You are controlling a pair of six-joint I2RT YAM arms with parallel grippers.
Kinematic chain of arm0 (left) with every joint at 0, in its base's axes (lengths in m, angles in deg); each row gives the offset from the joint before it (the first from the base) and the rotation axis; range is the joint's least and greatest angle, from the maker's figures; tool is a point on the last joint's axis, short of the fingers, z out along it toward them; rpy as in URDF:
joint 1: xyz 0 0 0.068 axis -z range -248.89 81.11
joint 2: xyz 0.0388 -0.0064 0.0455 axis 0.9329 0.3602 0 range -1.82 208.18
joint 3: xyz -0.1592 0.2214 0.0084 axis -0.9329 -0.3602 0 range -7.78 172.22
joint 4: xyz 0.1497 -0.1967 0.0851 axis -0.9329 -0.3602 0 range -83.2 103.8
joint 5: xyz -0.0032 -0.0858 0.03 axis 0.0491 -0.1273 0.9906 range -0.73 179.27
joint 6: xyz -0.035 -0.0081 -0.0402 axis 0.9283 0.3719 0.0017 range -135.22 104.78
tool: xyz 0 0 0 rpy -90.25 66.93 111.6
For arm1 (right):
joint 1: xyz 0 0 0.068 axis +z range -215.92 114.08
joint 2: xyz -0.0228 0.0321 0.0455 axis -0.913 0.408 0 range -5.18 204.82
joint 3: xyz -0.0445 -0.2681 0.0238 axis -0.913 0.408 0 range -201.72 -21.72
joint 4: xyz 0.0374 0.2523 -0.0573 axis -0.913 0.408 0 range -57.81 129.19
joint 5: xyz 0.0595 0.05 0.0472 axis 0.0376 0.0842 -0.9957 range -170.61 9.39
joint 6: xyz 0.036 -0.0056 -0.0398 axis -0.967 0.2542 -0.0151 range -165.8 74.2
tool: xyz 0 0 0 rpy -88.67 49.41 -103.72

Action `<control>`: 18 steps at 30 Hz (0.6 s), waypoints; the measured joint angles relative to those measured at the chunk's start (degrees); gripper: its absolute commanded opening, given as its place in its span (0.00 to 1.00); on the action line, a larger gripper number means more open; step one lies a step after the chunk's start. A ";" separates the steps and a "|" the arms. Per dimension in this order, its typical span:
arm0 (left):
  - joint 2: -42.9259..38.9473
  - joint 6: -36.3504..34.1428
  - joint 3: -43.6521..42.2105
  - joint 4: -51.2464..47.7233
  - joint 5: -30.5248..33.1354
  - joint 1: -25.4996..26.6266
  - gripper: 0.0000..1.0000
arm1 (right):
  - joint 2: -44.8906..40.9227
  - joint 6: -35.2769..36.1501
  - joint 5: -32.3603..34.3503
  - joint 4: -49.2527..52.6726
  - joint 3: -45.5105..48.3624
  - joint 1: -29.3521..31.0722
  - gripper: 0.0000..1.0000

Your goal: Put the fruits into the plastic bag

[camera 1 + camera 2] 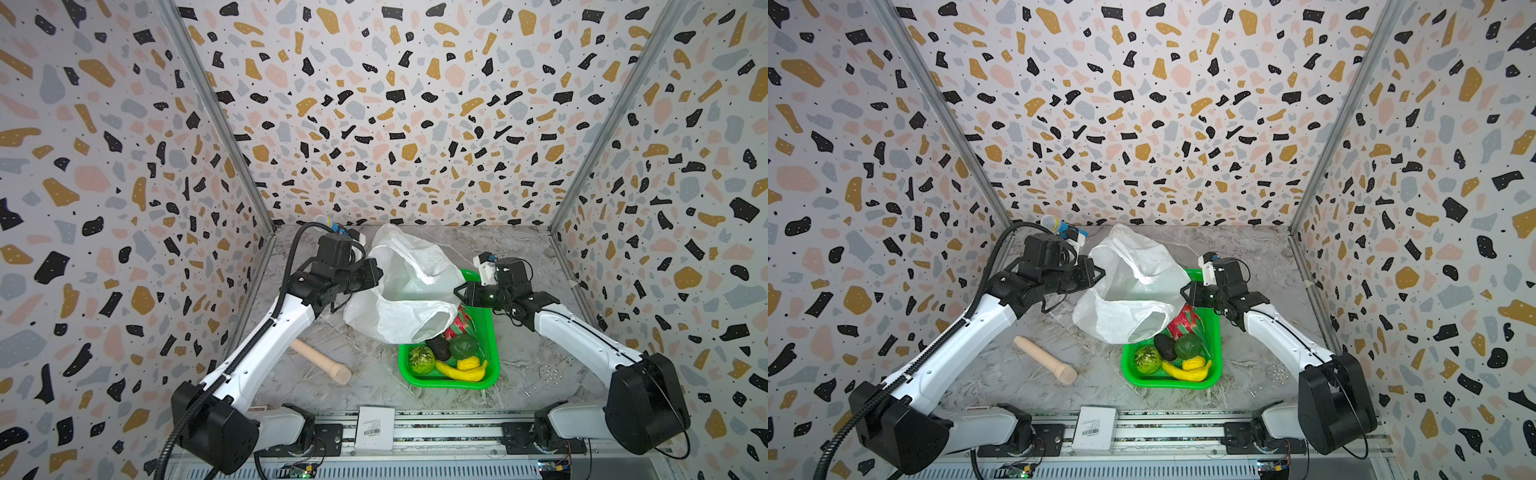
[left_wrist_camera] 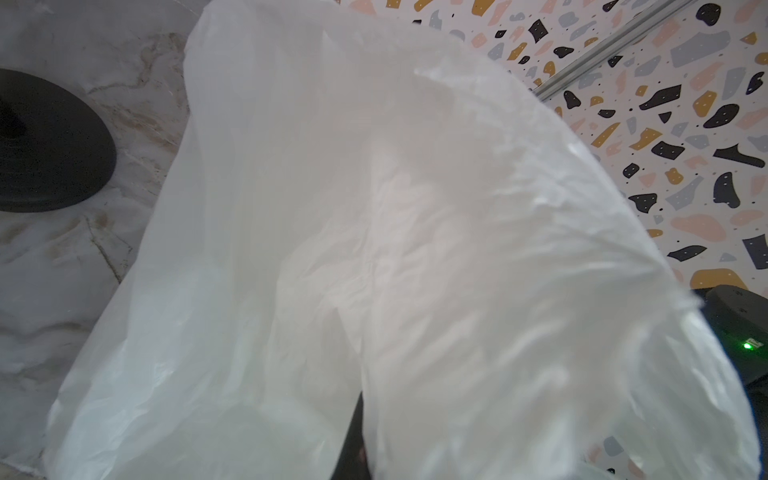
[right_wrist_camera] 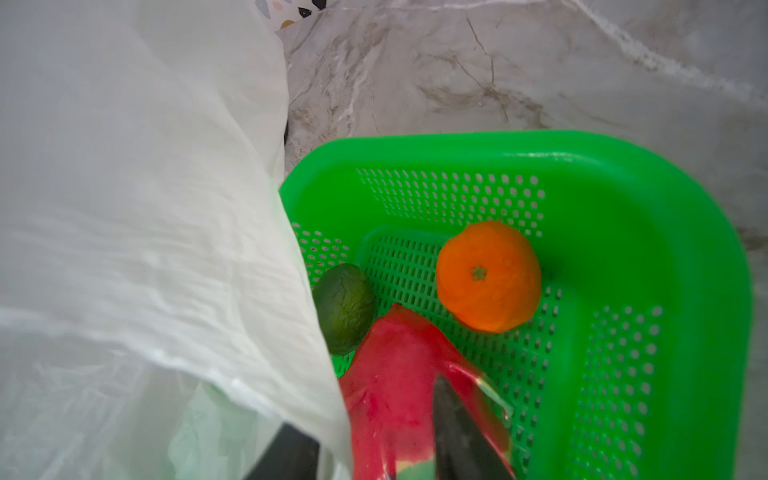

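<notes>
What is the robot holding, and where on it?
Left gripper pinches the plastic bag at its edge. Right gripper is open, holding nothing.

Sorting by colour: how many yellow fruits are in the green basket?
2. The banana lies along the basket's near edge; the small yellow piece sits right behind it. The bag covers the basket's far part, so more may be hidden.

Eight fruits (image 1: 464, 347), one bag (image 1: 411, 286), one basket (image 1: 449, 383), one cylinder (image 1: 320, 360)
</notes>
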 measured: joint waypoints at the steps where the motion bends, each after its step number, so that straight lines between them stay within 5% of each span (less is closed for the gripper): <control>1: 0.00 0.07 0.00 0.09 0.22 0.00 0.00 | -0.44 0.15 -0.07 0.61 -0.79 0.00 0.65; 18: 2.40 4.92 -1.38 5.42 5.86 -0.66 0.00 | -28.76 3.80 4.85 11.85 1.70 -3.23 0.74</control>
